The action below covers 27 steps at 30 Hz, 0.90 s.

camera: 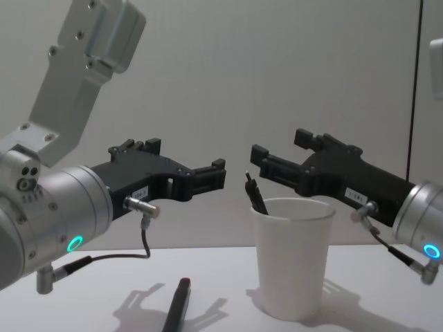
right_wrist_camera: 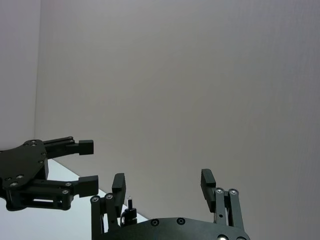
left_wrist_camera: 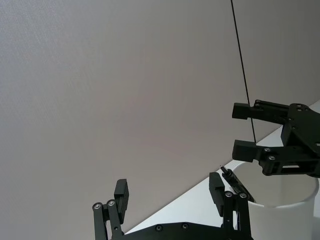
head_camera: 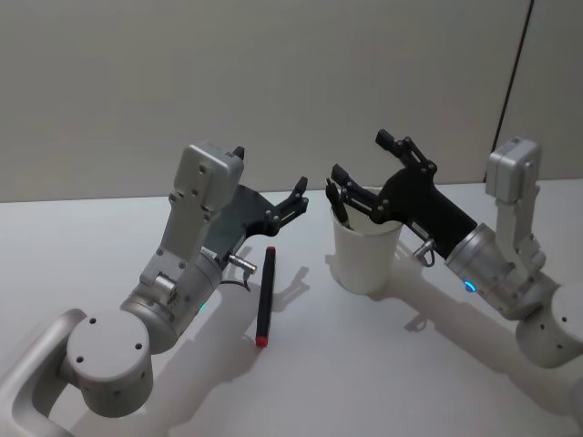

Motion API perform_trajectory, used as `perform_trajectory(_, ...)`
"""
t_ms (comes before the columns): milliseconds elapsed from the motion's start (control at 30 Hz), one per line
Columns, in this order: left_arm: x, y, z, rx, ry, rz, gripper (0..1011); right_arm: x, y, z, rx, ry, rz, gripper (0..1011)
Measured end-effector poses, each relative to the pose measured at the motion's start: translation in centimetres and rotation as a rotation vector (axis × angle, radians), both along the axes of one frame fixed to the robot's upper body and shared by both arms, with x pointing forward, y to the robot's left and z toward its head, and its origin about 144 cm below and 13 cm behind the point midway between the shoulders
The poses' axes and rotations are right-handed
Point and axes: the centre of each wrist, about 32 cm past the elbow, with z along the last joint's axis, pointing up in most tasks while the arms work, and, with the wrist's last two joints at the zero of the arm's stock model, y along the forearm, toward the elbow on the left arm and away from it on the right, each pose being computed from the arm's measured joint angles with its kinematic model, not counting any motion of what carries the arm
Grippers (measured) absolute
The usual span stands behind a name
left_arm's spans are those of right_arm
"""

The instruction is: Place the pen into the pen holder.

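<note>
The pen [head_camera: 265, 296], black with a red end, lies flat on the white table between my left arm and the pen holder [head_camera: 364, 253]; it also shows low in the chest view as the pen [camera: 178, 304]. The pen holder [camera: 293, 257] is a white paper cup standing upright with another dark pen [camera: 255, 196] leaning inside. My left gripper [head_camera: 269, 173] hovers open above the lying pen, holding nothing. My right gripper [head_camera: 360, 156] is open just above the cup's rim, one finger over the opening. In the left wrist view the cup [left_wrist_camera: 285, 212] sits beyond my left gripper [left_wrist_camera: 168, 190].
A bare white table [head_camera: 364, 364] spreads in front of a plain grey wall. The two open grippers face each other a short gap apart above the cup. Free room lies at the table's front and far left.
</note>
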Motion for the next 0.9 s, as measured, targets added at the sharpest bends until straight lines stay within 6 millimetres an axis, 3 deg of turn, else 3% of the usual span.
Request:
perform_trajectory(167, 0.0, 0.0, 0.0, 0.0, 0.0, 0.0, 1001, -0.3, -0.4, 0.4, 0.014, 0.003, -0.006, 1001)
perform_trajectory(900, 0.0, 0.0, 0.0, 0.0, 0.0, 0.0, 1001, -2.9, -2.9, 1.4, 0.071, 0.072, -0.158, 1001)
